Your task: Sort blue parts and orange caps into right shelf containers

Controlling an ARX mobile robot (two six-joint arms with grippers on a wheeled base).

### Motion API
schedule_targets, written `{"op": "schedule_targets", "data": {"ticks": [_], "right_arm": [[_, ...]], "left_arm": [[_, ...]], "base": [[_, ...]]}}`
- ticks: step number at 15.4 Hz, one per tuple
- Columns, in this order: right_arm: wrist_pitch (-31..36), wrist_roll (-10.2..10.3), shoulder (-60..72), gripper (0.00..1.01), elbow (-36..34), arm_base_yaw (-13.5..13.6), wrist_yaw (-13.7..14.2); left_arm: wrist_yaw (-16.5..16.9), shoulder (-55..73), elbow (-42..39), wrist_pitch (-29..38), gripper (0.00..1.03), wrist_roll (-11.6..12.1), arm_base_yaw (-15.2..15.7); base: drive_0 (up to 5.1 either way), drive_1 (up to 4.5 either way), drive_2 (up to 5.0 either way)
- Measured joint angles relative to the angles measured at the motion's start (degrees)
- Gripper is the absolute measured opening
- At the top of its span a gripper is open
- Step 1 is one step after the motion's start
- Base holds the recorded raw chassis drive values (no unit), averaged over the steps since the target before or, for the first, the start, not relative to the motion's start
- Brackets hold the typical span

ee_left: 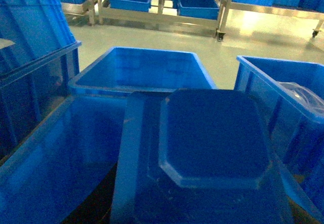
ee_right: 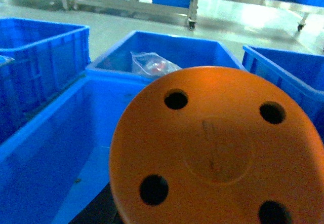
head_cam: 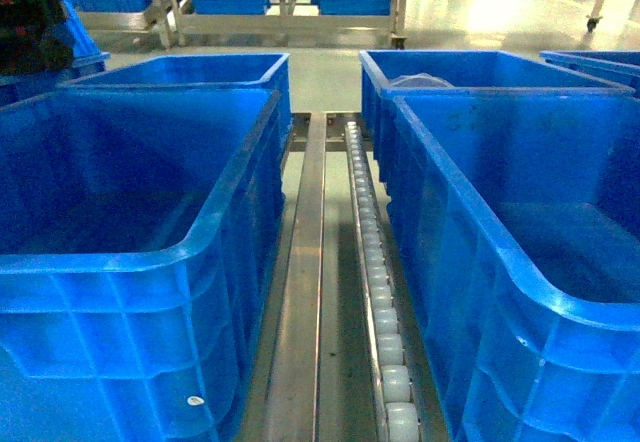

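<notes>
From the head view I see only a dark part of the left arm at the upper left edge, and four deep blue bins on the shelf: a near left bin (head_cam: 130,252), a far left bin (head_cam: 200,72), a near right bin (head_cam: 520,252) and a far right bin (head_cam: 470,72), with a steel rail (head_cam: 300,292) and a roller track (head_cam: 375,282) running between the two columns. The near bins look bare inside; something pale lies in the far right one. On the left wrist view, a blue part (ee_left: 212,138) fills the lower middle of the picture, so close to the lens that I judge it is carried in the left gripper, though I see no fingers and cannot tell how the jaws stand. It hangs over a bin (ee_left: 55,158), which suits a drop there. On the right wrist view, an orange cap (ee_right: 217,153) with four dark holes blocks most of the picture, its flat face towards the camera; again I read it as held, but the gripper itself is hidden and I cannot tell its state. Below it lies the open bin (ee_right: 45,153), and the one beyond holds a clear bag (ee_right: 152,64). Both pieces seem poised for release.
</notes>
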Motion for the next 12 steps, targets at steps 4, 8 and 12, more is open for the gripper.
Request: {"op": "schedule_targets", "data": {"ticks": [4, 8, 12], "right_arm": [[2.1, 0.2, 0.6, 0.82, 0.3, -0.2, 0.6], [7.0, 4.9, -14.1, 0.08, -17.0, -1.6, 0.0], [6.2, 5.1, -23.2, 0.03, -24.4, -1.6, 0.0]], "left_arm": [[-2.3, -4.1, -0.4, -0.2, 0.77, -1.4, -0.5], [3.3, -16.8, -19.3, 5.0, 0.14, 3.2, 3.3], [3.7, -26.0, -27.6, 3.8, 0.02, 3.2, 4.3]], "base": [[0.0, 0.0, 0.0], [0.0, 0.0, 0.0], [0.0, 0.0, 0.0]]}}
